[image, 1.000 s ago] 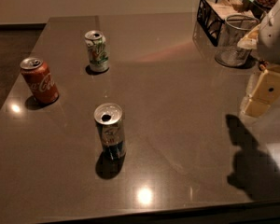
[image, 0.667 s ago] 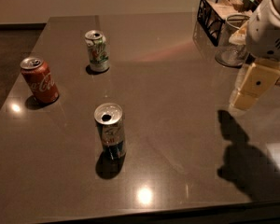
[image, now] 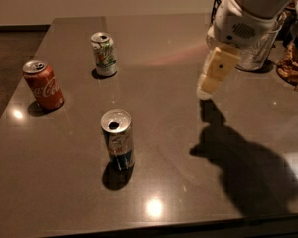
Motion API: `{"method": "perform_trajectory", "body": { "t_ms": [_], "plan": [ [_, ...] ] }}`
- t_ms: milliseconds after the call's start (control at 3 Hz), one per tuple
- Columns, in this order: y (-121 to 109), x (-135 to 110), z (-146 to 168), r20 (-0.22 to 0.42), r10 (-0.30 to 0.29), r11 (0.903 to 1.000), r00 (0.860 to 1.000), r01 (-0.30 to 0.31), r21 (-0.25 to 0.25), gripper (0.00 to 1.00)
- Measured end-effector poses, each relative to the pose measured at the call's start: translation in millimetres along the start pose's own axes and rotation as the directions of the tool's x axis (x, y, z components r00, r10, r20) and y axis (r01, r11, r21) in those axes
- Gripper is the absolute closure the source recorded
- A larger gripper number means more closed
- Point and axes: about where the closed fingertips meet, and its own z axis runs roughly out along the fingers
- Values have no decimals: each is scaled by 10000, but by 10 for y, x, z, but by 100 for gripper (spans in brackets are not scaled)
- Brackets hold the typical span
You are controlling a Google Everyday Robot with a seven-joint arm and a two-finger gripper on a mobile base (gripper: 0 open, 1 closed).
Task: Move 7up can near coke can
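Note:
The 7up can [image: 104, 54], white with green markings, stands upright at the back left of the dark table [image: 169, 43]. The coke can [image: 42, 85], red with white script, stands upright near the table's left edge, apart from the 7up can. My gripper [image: 207, 92] hangs above the table's right half, well to the right of both cans, with its cream finger pointing down and nothing in it.
A slimmer silver-and-blue can [image: 119, 140] stands upright at the front middle. A black wire basket [image: 219, 5], a clear glass container [image: 256, 48] and snack items [image: 293, 63] crowd the back right corner. The table's front edge runs along the bottom.
My arm and gripper have moved left and inward over the table from the right edge. The three cans have not moved.

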Motion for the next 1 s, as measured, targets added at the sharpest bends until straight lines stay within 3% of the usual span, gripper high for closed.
{"method": "perform_trajectory", "body": {
  "t_ms": [333, 667, 1000],
  "plan": [
    [-187, -448, 283, 433, 245, 9996, 9988, -238, -170, 0],
    [-438, -1117, 664, 1157, 800, 9968, 9901, -789, -138, 0],
    [-597, -1511, 859, 1534, 1019, 9948, 9829, -1017, -92, 0]
  ]
}}
